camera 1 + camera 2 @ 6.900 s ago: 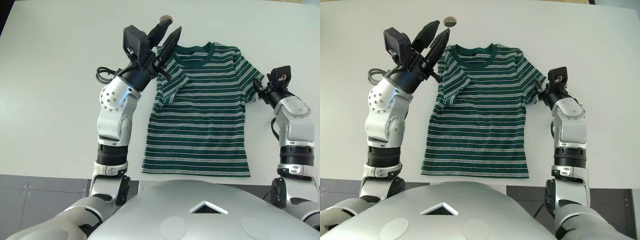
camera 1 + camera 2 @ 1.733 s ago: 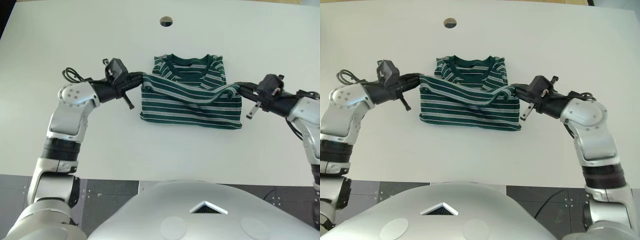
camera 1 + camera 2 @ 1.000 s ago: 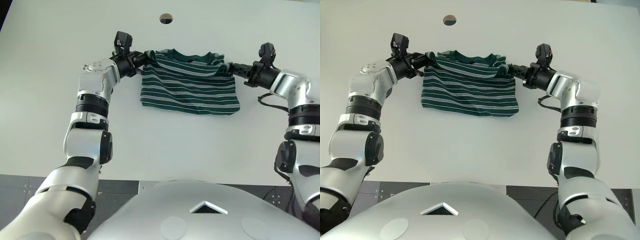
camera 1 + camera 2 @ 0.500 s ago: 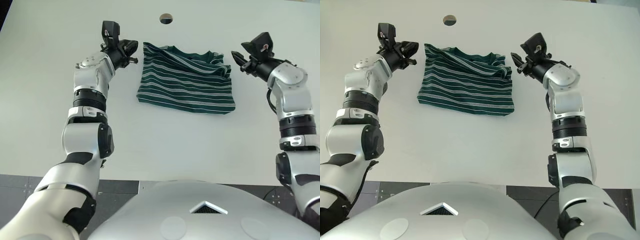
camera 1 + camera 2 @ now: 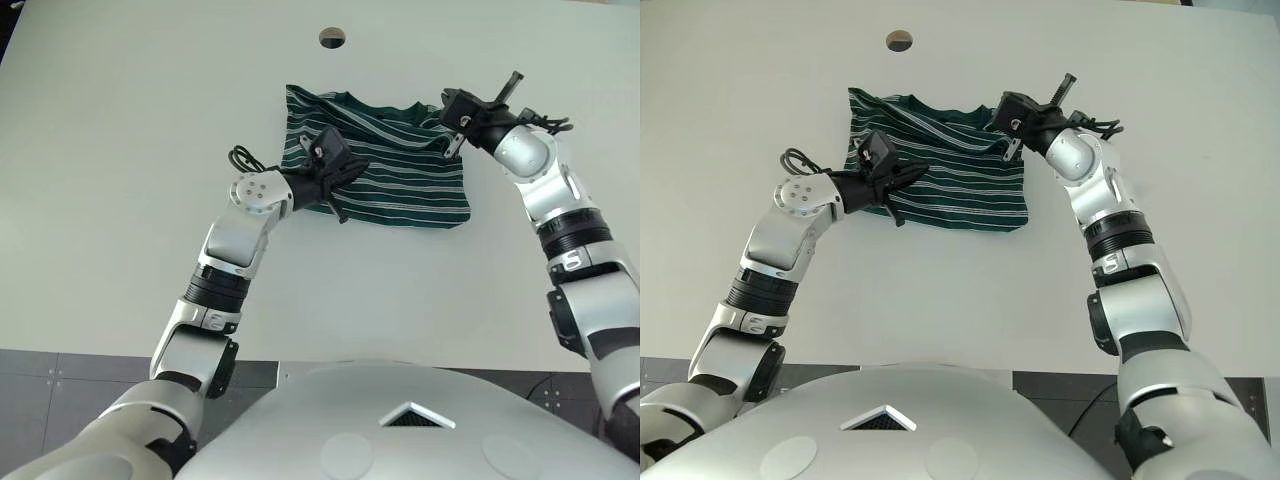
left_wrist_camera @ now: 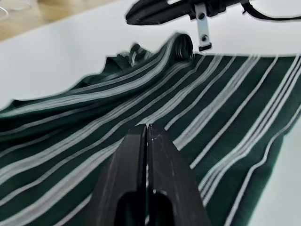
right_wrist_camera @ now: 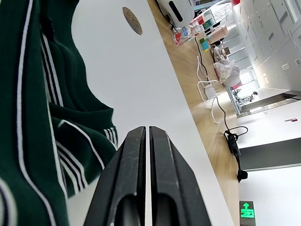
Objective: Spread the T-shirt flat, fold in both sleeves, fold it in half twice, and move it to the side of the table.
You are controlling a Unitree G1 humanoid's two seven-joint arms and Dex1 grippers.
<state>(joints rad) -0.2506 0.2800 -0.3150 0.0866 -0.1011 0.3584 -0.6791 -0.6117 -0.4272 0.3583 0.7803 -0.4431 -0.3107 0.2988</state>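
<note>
L pincer [image 6: 146, 128] & R pincer [image 7: 146, 130], both closed tight & empty, moved back in over half-folded T-shirt [image 5: 410, 182]; 2nd fold next.

Left arm [image 5: 225, 255]: silver-grey moulded shells, black ribbed bands at joints. Round elbow cap [image 5: 256, 190] with ring of small dark dots. Black cable loop [image 5: 241, 158] beside wrist. Left hand [image 6: 146, 131]: matte black, two long tapered fingers. Right arm [image 5: 560, 215]: same silver shells, black and chrome rings. Thin black cables [image 5: 548, 124] near wrist. Right hand [image 7: 146, 133]: black, twin slim fingers.
</note>
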